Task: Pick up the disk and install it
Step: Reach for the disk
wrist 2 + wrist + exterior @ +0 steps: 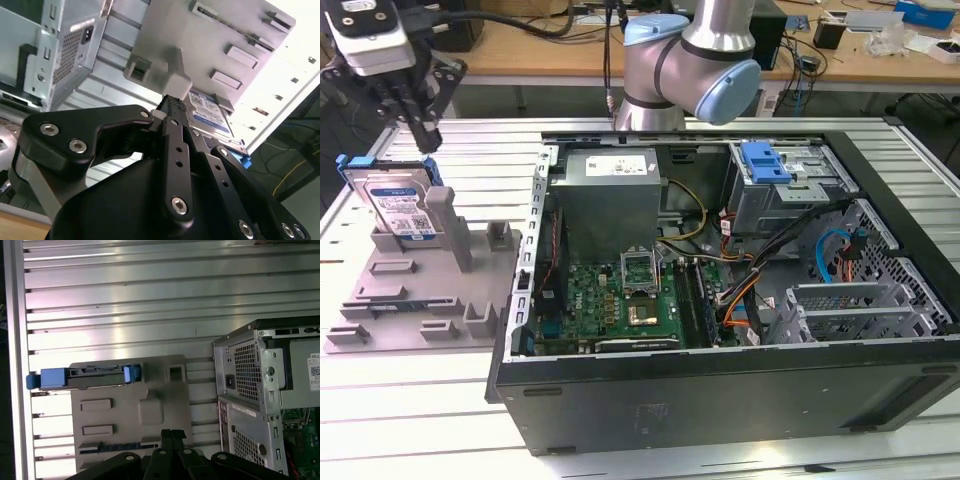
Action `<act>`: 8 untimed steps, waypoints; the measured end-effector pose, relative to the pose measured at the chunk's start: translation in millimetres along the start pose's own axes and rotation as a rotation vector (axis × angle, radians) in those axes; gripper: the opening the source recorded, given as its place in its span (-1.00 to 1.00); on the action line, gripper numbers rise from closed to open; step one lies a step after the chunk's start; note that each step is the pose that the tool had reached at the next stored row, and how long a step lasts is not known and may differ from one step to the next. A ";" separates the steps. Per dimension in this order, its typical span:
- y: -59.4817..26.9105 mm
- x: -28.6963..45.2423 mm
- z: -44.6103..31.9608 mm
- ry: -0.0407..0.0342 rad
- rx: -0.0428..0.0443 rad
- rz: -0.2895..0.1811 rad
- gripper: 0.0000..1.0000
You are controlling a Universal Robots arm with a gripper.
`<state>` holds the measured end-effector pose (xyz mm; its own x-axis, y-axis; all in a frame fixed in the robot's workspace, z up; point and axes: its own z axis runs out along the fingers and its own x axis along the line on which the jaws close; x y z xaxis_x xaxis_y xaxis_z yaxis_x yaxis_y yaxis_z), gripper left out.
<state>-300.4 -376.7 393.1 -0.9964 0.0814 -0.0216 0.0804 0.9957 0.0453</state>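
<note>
Hanging just above the disk (400, 205), the gripper (428, 140) has its jaws pinched narrow and empty
Propped on edge in the grey fixture (410, 300) beside the open computer case (720, 390), the disk likely offers its upper edge for a grasp

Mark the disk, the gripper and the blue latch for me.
the disk (402, 208): exterior view, on its label.
the gripper (427, 139): exterior view, between its fingertips.
the blue latch (765, 162): exterior view, middle of its top face.
</note>
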 end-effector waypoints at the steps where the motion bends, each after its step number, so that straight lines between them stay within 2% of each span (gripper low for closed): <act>1: 2.4 4.9 0.2 0.0000 0.0000 0.000 -0.79; 8: 25.9 30.7 3.9 -0.0001 -0.0001 0.000 -0.79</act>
<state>-328.8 -348.2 389.7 -0.9965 0.0813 -0.0216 0.0802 0.9957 0.0454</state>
